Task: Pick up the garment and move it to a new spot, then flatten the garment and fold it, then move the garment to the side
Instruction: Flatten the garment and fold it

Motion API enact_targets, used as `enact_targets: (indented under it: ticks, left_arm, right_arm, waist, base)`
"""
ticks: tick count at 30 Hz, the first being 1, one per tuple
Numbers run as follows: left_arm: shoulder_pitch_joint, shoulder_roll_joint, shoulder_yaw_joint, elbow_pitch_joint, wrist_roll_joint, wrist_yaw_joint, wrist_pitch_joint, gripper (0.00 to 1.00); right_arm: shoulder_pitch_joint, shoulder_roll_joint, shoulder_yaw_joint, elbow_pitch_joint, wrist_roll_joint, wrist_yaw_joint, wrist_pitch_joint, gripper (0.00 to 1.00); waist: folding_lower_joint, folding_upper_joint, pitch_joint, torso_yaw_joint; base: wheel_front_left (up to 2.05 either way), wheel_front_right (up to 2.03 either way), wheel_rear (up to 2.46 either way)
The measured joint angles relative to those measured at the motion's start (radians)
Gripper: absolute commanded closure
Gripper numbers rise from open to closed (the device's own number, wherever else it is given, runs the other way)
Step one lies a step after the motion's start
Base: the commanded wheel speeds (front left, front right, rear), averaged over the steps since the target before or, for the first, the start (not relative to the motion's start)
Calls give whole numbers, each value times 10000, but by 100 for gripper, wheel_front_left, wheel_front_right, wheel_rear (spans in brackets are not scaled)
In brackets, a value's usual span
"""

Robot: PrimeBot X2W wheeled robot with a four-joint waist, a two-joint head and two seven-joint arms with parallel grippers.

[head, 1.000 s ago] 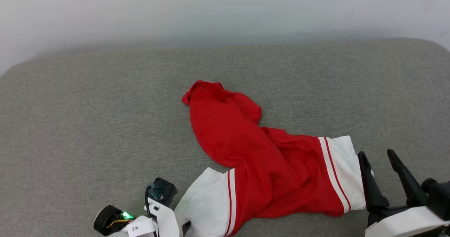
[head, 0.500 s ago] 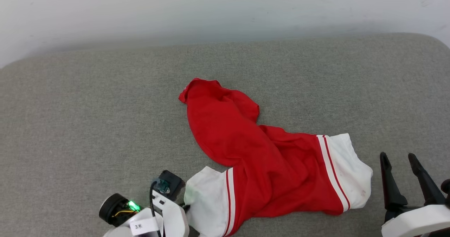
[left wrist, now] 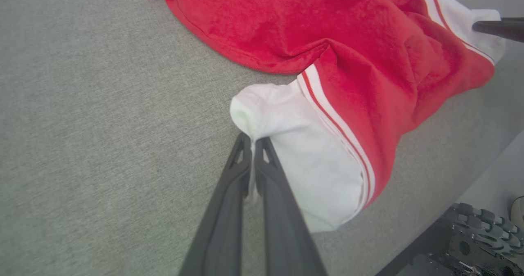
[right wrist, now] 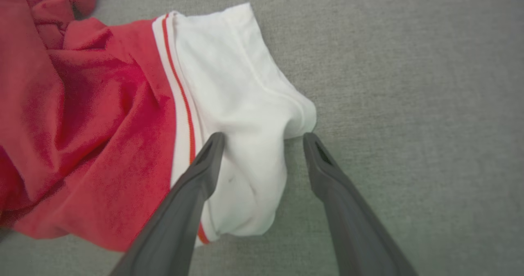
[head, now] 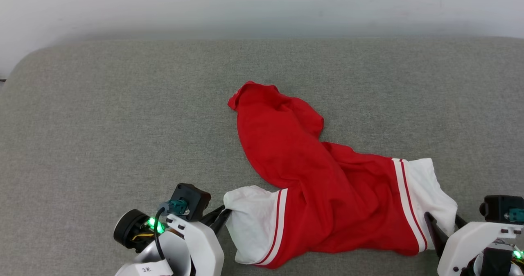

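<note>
"What sort of place was it?"

"Most likely a bare test room rather than a home, though I couldn't be sure."

"What made you think so?"

"A plain white wall (head: 262, 5) stood right behind a wide grey woven cushion (head: 102, 116) with rounded corners. A pale floor (left wrist: 497, 167) showed past the cushion's edge, and a paper tag (head: 146, 269) was stuck on the robot's white arm (head: 192, 247)."

Left of the garment (head: 319, 186) the grey fabric surface (head: 102, 124) lies bare and wide, with easy passage. Beyond the garment it is bare too, right up to the pale wall (head: 262, 5). The garment's near corners are crowded: the left end effector (left wrist: 253, 139) pinches one white sleeve, and the right end effector (right wrist: 264, 136) straddles the other sleeve's edge, fingers apart.
</note>
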Motion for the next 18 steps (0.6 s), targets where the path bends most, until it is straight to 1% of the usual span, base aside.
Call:
enact_targets:
  ticks: [5, 10, 11, 13, 18]
  left_arm:
    - [4, -35, -65, -203, -6, -13, -109, 100]
    - [3, -50, -33, -138, -94, -19, -259, 100]
    - [4, -50, -25, -127, -111, -19, -284, 100]
    - [21, -56, 92, -23, -176, 31, -435, 100]
    - [106, -50, 199, -25, -249, 140, -602, 100]
  right_arm:
    - [-239, -196, 151, 336, -138, 0, 1630, 0]
    - [-343, -253, -25, 516, -201, 2, 2738, 0]
    - [-372, -251, -58, 537, -196, 4, 2836, 28]
    - [-423, -234, -102, 589, -81, 2, 3196, 100]
    - [-417, -199, -138, 213, -21, 0, 3285, 100]
  waist:
    - [0, 0, 237, 206]
    - [-1, 0, 423, 383]
    - [-1, 0, 441, 405]
    - [-1, 0, 366, 440]
    - [0, 0, 45, 445]
  base:
    - [0, 0, 0]
    - [0, 0, 0]
    - [0, 0, 0]
    - [0, 0, 0]
    - [0, 0, 0]
